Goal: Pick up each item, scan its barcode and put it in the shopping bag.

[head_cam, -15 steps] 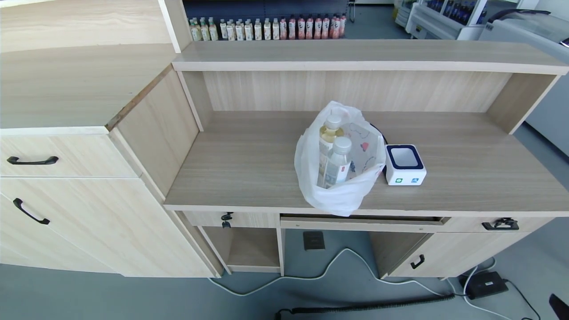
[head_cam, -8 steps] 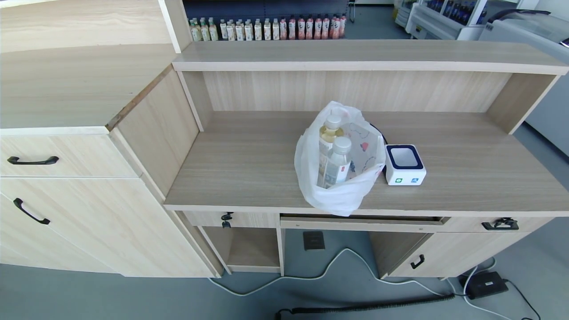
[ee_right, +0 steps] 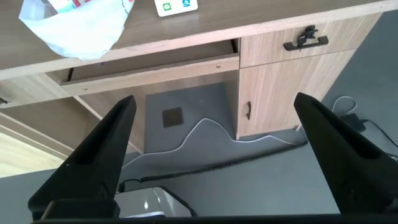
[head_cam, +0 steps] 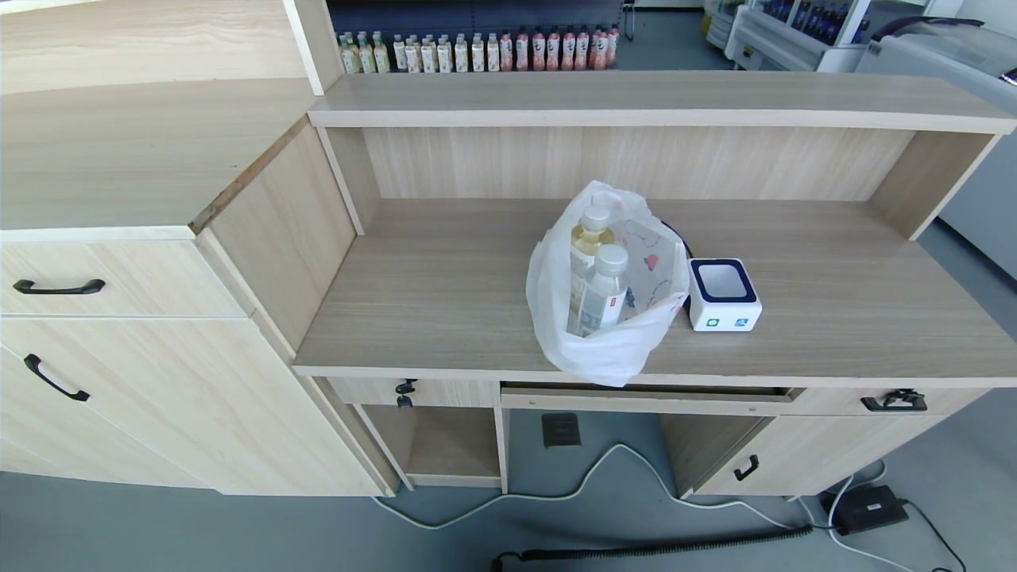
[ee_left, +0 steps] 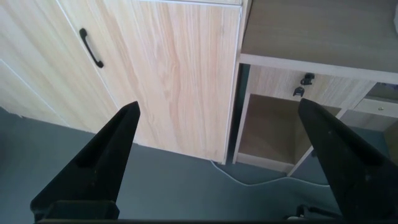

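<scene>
1. The shopping bag [head_cam: 604,334] hid the lower halves of the two bottles [head_cam: 601,290] standing inside it.
2. In the right wrist view, the picture's edge cut off most of the shopping bag [ee_right: 74,25] and of the scanner [ee_right: 176,6].
3. The row of drinks [head_cam: 477,52] on the far shelf was too small to tell their kinds.

On the left gripper [ee_left: 217,104] you see two matte black fingers [ee_left: 93,168]. Each is a flat wedge, broad at the base, narrowing to a blunt tip at the end nearer the counter [ee_left: 323,31]. Faces plain, edges straight and hard. A dark bar runs along the base.

On the right gripper [ee_right: 214,98] you get the same build: a pair of black wedge fingers [ee_right: 336,155], same dull finish, same dark base bar.
</scene>
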{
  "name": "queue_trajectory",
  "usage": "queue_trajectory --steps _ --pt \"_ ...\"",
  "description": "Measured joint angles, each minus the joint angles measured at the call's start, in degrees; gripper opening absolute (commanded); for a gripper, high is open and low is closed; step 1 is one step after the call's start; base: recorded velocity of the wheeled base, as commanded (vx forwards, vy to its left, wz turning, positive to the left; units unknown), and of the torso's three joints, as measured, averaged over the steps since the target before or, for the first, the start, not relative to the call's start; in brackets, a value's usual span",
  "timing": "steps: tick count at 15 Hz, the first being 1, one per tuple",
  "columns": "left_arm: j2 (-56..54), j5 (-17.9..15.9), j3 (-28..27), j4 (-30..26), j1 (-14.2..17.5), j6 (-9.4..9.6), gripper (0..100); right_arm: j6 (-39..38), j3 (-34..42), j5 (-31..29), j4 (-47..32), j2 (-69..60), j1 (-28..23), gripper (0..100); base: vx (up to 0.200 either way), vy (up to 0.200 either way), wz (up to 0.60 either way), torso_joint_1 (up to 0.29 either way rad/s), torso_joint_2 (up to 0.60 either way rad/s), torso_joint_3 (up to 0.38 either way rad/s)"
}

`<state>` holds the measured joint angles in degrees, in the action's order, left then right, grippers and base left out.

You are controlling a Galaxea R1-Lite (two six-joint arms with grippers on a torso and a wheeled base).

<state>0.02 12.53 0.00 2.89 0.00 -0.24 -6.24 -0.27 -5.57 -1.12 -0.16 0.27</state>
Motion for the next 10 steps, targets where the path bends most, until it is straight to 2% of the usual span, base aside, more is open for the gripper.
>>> queue_trajectory --steps 10 --pt "0.0 0.0 0.0 0.0 0.0 0.02 100 0.0 0.0 0.0 -0.1 0.0 0.0 100 0.000 0.000 0.00 0.000 0.00 0.000"
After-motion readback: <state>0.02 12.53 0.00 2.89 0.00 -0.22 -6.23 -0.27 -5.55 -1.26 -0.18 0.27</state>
